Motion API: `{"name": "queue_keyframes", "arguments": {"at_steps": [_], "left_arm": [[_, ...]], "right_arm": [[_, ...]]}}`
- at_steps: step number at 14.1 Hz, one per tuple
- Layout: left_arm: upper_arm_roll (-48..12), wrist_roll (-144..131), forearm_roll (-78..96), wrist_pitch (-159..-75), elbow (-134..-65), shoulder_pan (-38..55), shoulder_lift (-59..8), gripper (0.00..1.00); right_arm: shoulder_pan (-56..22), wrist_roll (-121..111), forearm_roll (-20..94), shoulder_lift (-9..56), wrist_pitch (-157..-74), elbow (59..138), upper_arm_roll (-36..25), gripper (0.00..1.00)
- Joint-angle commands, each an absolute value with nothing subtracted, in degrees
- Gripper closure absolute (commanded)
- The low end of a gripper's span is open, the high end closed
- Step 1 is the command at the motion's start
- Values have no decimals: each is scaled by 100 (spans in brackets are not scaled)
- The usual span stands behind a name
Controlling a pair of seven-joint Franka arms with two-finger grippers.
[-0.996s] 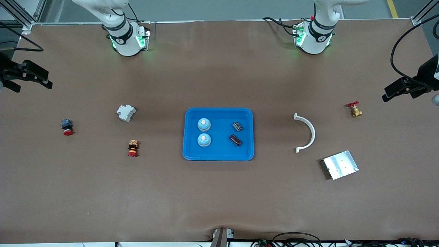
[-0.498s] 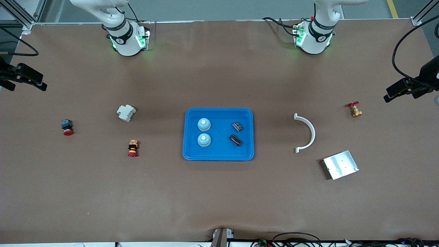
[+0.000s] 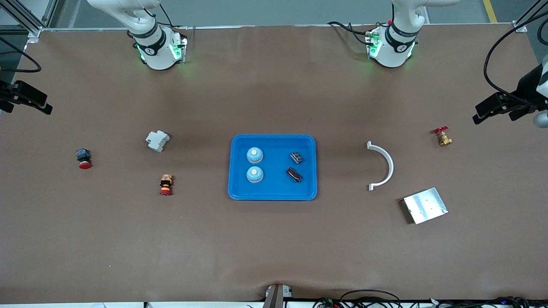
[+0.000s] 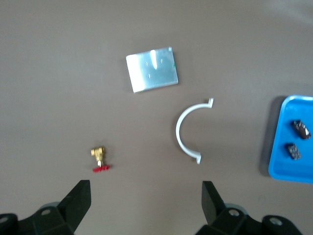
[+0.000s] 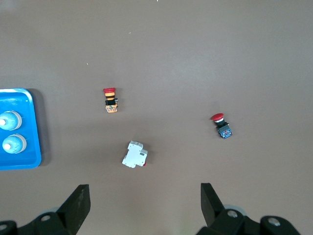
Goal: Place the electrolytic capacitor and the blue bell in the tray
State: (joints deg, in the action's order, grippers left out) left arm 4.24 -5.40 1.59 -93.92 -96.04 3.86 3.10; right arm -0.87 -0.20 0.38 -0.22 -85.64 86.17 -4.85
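Silver plate nearest the front camera. Blue tray mid-surface holds both blue bells toward the right arm's end and both capacitors toward the left arm's. Left gripper up over the brass valve end, jaws open, empty. Right gripper over the opposite end, jaws open, empty.

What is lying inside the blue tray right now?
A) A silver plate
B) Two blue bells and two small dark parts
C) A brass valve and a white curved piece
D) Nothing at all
B: the blue tray holds two blue bells and two small dark parts.
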Motion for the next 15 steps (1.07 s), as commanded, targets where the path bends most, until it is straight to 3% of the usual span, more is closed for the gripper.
{"name": "queue_keyframes", "arguments": {"at_steps": [1,15], "left_arm": [[431,-414,220,-9193,-9528,387,369,0],[316,-457,211,-9158,-9237,439,176,0]], "right_arm": [[-184,105,18,-158,-8692,8780,-510,0],[-185,97,18,-246,-8771,8798,-483,0]]}}
